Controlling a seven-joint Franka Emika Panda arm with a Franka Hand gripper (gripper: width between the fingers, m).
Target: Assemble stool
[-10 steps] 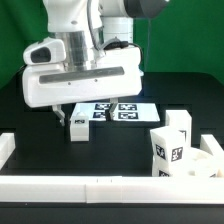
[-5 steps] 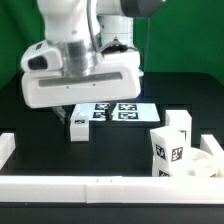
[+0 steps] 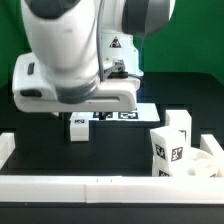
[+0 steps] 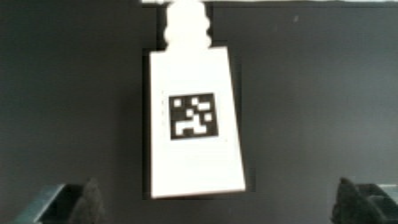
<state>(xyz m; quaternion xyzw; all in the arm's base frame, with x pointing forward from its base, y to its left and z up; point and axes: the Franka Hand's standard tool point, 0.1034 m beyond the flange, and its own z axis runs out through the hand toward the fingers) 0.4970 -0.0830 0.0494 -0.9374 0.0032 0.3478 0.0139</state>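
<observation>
Swinging toward the exterior view's left, the arm [image 3: 70, 55] now hangs over the loose leg [image 3: 78, 127] at 9 o'clock of the seat [image 3: 190, 160] (two legs already stand there). Gripper [image 4: 214, 200] spread wide, holding nothing. Risk: closing off-centre could twist that leg.

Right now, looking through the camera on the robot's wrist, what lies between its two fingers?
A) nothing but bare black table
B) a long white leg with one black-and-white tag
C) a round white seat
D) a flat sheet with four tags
B: the wrist view shows a long white leg bearing one square tag, lying untouched between the open fingers.
</observation>
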